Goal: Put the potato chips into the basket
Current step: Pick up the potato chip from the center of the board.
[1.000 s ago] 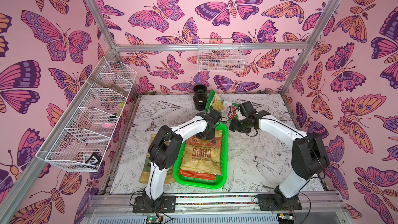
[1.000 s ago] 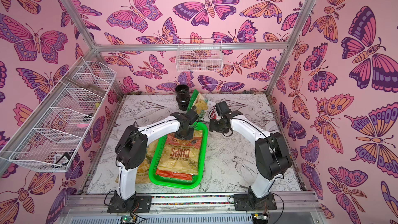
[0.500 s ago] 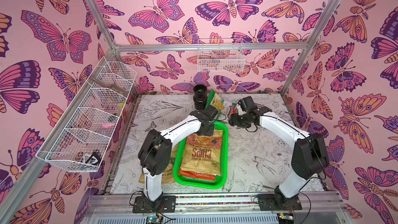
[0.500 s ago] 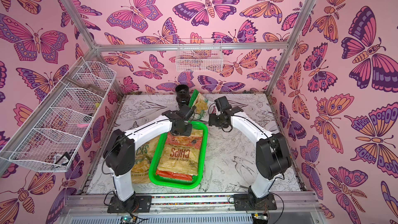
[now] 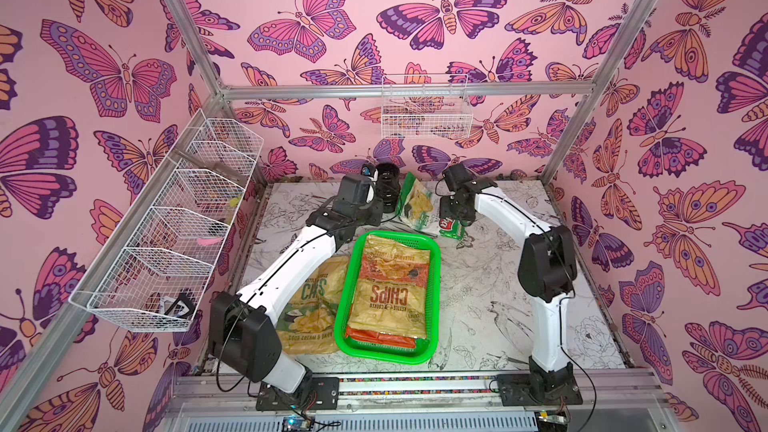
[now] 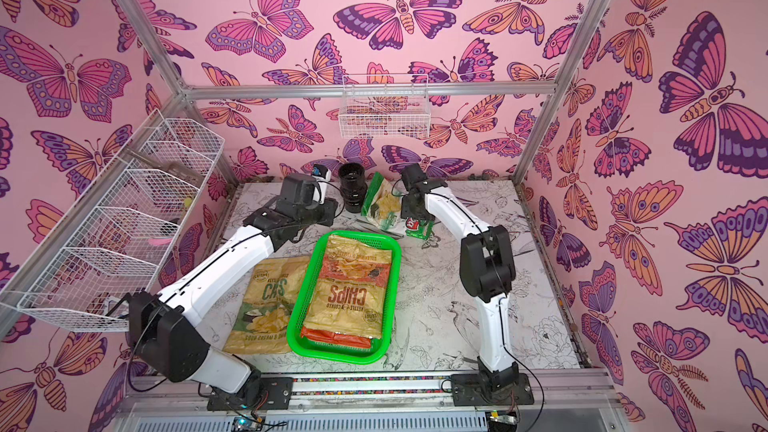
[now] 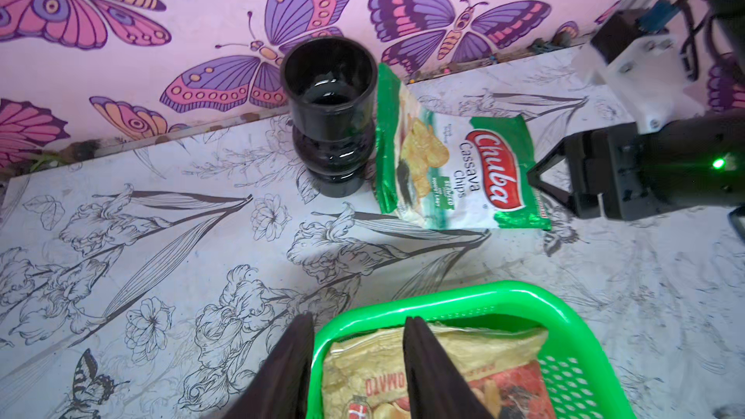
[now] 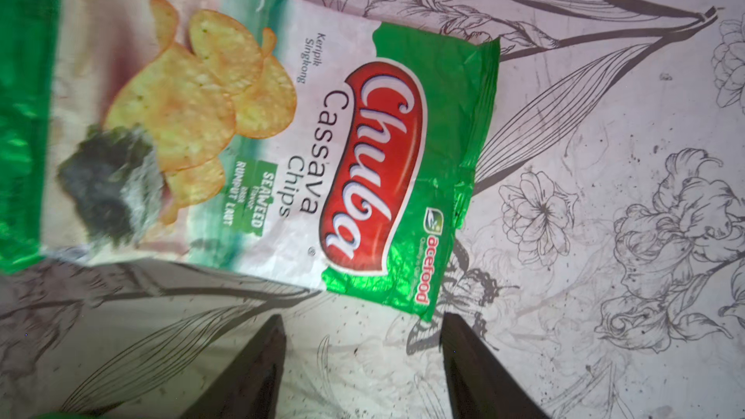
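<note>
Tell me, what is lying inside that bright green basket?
A tan-orange CHIPS bag fills the basket, lying on an orange bag whose edge peeks out. Anything else beneath is covered.

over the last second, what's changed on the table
The left gripper drew back from over the basket to its far left corner, open and empty. The right gripper moved farther back to the Cassava bag, open. The basket, its CHIPS bag and the black cylinder stayed put.
</note>
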{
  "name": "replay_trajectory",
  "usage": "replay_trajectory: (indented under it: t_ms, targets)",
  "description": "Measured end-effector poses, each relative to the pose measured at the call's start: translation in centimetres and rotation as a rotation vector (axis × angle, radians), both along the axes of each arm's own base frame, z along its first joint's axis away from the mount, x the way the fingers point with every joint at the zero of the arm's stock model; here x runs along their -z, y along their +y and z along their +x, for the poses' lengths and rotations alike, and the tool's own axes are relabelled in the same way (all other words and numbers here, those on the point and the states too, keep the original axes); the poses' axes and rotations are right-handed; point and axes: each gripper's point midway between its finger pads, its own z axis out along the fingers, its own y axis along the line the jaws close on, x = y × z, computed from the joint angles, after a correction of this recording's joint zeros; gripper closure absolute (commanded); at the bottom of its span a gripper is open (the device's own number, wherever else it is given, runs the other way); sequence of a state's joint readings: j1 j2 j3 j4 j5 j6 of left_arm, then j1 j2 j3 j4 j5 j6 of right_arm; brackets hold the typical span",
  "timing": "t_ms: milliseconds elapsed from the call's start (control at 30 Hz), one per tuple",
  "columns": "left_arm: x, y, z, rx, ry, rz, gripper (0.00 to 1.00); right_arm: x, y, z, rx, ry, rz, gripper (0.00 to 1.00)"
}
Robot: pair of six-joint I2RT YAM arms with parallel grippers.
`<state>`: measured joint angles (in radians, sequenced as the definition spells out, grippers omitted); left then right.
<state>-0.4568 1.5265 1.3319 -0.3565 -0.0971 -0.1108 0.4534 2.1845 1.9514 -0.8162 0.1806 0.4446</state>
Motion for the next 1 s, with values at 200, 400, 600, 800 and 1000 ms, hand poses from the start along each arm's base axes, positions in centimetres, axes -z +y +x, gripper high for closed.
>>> replay_trajectory:
  t_ms: [200, 400, 600, 800, 1000]
  targets:
    - [3.7, 2.0, -1.4, -0.015, 0.011, 0.028, 0.57, 3.4, -0.1, 2.4, 0.022, 0.048, -0.025, 0.39]
    - [1.1, 2.5, -0.5, -0.044, -0.097, 0.007, 0.58, 6.1, 0.1, 3.2, 0.023, 0.087, -0.042, 0.41]
    - [0.7, 3.1, -0.1, -0.064, -0.119, 0.023, 0.58, 6.9, -0.1, 2.9, 0.024, 0.121, -0.042, 0.70]
    - [0.7, 3.4, -0.1, -0.075, -0.124, 0.037, 0.58, 7.1, -0.7, 2.6, 0.027, 0.137, -0.021, 0.97]
    - [0.7, 3.4, -0.1, -0.076, -0.124, 0.038, 0.58, 7.1, -1.7, 2.0, 0.035, 0.150, -0.007, 1.00]
